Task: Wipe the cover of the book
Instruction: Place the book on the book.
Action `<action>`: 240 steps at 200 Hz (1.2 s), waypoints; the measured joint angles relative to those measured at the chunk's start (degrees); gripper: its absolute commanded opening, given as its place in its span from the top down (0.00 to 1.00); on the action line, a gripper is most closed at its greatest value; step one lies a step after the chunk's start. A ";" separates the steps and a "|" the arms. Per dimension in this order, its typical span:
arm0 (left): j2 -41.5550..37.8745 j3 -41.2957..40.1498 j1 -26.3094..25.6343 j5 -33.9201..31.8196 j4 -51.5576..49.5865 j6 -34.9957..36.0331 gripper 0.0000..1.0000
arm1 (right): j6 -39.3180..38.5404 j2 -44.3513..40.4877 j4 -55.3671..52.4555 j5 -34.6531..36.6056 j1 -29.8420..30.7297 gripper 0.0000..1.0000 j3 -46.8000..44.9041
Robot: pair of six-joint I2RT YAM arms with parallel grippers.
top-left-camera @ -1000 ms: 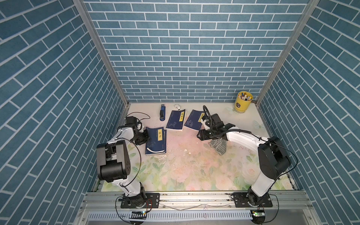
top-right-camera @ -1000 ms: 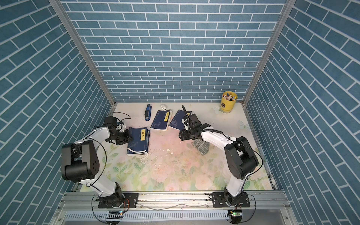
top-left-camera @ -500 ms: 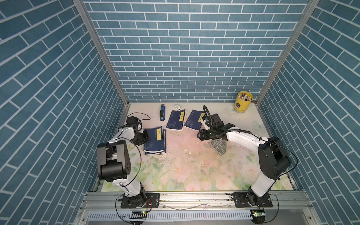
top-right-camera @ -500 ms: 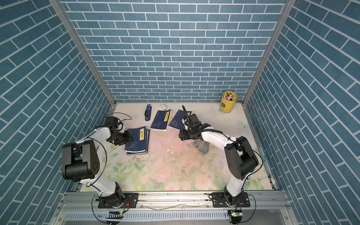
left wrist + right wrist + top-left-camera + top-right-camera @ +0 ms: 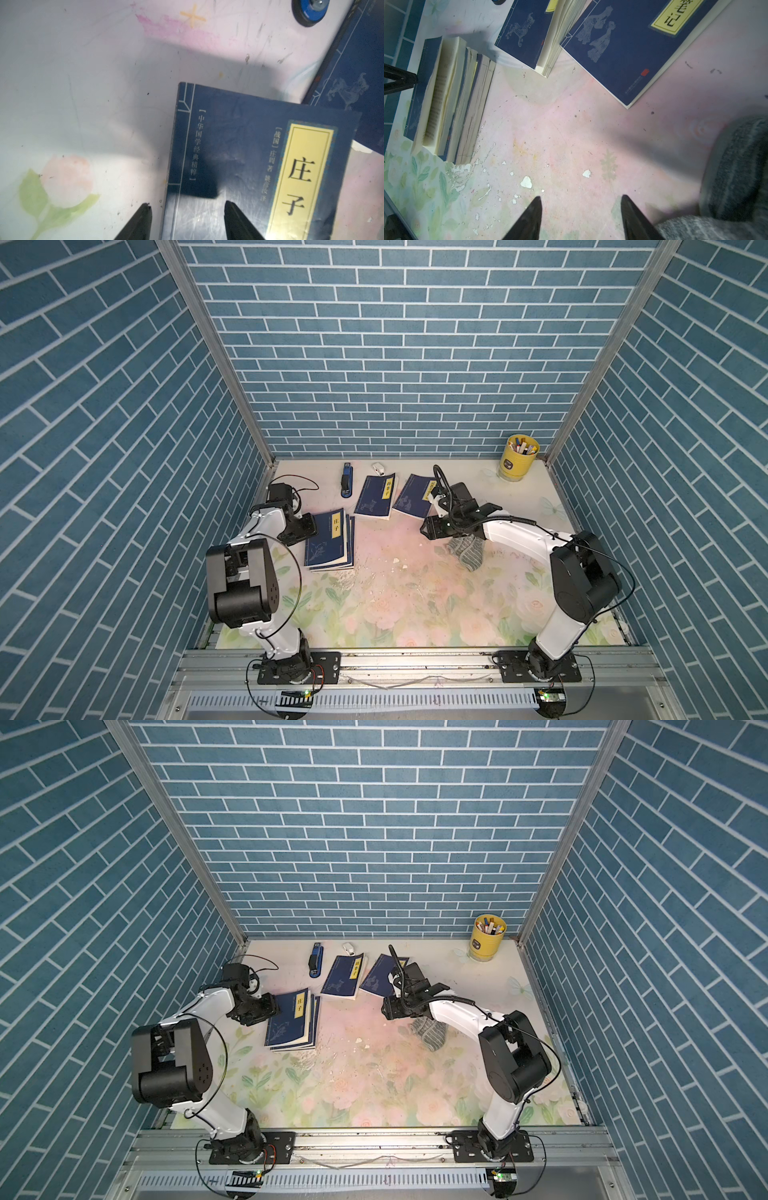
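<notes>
The book (image 5: 328, 539) is dark blue with a yellow title label and tops a small stack at the left in both top views (image 5: 291, 1019). My left gripper (image 5: 306, 526) stands open at the book's spine side. In the left wrist view its fingertips (image 5: 187, 204) straddle the spine edge of the cover (image 5: 239, 145) without closing on it. A grey striped cloth (image 5: 465, 551) lies crumpled on the table under my right forearm. My right gripper (image 5: 428, 529) is open just left of the cloth. Bare pink table shows between its tips (image 5: 581, 197), and the cloth (image 5: 737, 176) lies beside them.
Two more blue books (image 5: 376, 497) (image 5: 415, 495) lie at the back middle. Behind them are a blue stapler (image 5: 346, 485) and a small white object (image 5: 378, 467). A yellow pen cup (image 5: 517, 460) stands at the back right. White flecks (image 5: 397, 560) dot the floral table.
My left gripper has gone from shut to open at the book's spine edge. The right arm and the cloth have not moved.
</notes>
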 measured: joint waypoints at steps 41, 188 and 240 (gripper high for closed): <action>0.04 0.15 -0.61 0.55 1.09 -0.44 0.30 | 0.00 0.00 0.00 0.00 0.00 0.39 0.00; 2.54 -1.01 -4.09 1.27 4.11 -1.33 0.30 | -0.07 -0.02 -0.04 0.00 -0.09 0.39 0.00; 2.51 -1.84 -4.13 1.97 5.33 -1.31 0.31 | -0.07 -0.07 -0.04 0.00 -0.09 0.39 -0.11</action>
